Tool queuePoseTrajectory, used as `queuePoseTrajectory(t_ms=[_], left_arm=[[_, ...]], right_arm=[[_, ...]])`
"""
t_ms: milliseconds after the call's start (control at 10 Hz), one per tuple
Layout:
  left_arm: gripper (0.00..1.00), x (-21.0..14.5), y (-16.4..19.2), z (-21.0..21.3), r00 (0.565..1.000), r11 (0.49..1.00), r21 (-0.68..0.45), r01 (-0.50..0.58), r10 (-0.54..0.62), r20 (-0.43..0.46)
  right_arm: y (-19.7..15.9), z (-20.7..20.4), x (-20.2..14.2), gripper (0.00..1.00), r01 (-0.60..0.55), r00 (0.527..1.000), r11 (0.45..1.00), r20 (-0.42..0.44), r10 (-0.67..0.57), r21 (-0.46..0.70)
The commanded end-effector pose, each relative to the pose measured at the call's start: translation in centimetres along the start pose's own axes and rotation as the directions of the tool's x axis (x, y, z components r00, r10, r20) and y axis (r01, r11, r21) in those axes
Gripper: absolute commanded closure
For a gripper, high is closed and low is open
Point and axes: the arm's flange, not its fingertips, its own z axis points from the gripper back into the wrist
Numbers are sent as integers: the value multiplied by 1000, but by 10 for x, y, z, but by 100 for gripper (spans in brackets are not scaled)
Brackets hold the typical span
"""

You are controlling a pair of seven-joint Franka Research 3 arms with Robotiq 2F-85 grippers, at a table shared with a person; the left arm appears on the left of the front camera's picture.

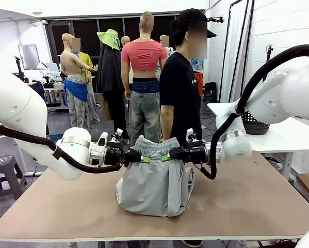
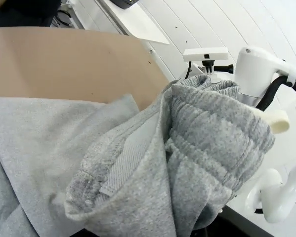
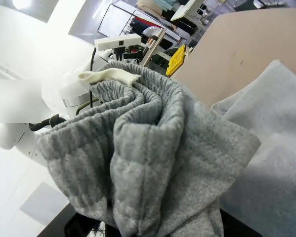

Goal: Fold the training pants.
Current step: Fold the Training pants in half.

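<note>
Light grey jersey training pants (image 1: 155,178) hang by their gathered waistband between two black grippers, left gripper (image 1: 142,158) and right gripper (image 1: 166,156), each clamped shut on one side of it; the legs pool mid-table. One garment, two arms. Bare brown tabletop (image 1: 51,201) lies open all around; a person (image 1: 179,88) stands at the far edge.

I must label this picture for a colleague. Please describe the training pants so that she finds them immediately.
On the brown table, between the two white arms, hang the training pants. The left gripper and right gripper pinch their gathered waistband. They are soft light grey jersey.
</note>
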Motion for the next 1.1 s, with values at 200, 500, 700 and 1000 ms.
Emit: queuePoseTrajectory(t_ms=[200, 500, 700, 1000], left_arm=[[100, 27, 40, 6, 993, 993, 4, -119, 119, 0], [100, 30, 54, 5, 981, 981, 10, -195, 195, -15], [100, 31, 68, 3, 966, 965, 41, -258, 259, -15], [100, 30, 85, -5, 949, 947, 74, -313, 315, -14]], right_arm=[[-32, 7, 14, 100, 144, 987, 989, 77, -141, -38], [-47, 16, 16, 100, 225, 970, 972, 117, -215, -74], [-58, 21, 18, 100, 275, 957, 955, 131, -260, -111], [-73, 23, 18, 100, 316, 944, 936, 150, -294, -154]])
